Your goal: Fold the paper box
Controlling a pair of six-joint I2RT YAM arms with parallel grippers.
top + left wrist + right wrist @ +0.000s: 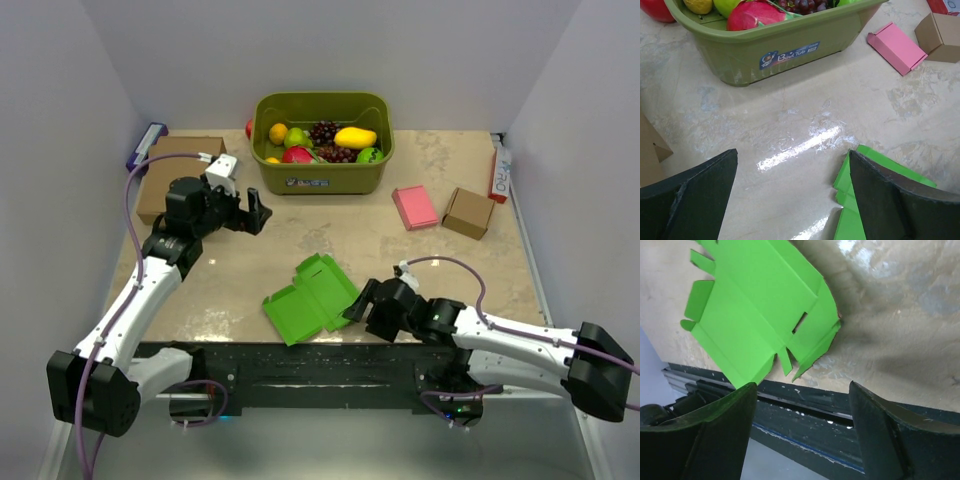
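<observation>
fold not yet begun: the paper box (312, 298), a flat bright-green card sheet, creased, with slots and flaps, lies just ahead of your right pincer (357, 303), jaws parted and empty; your left pincer (256, 213) hangs released, the sheet off toward its right finger; the next move likely calls for pinching one thin flap edge

Bare marble tabletop (300, 235) lies between the flat bright green paper box (312, 298) and the olive plastic tub (320, 178) (fruit inside). The right gripper (355, 302) blocks the box's right edge.
</observation>
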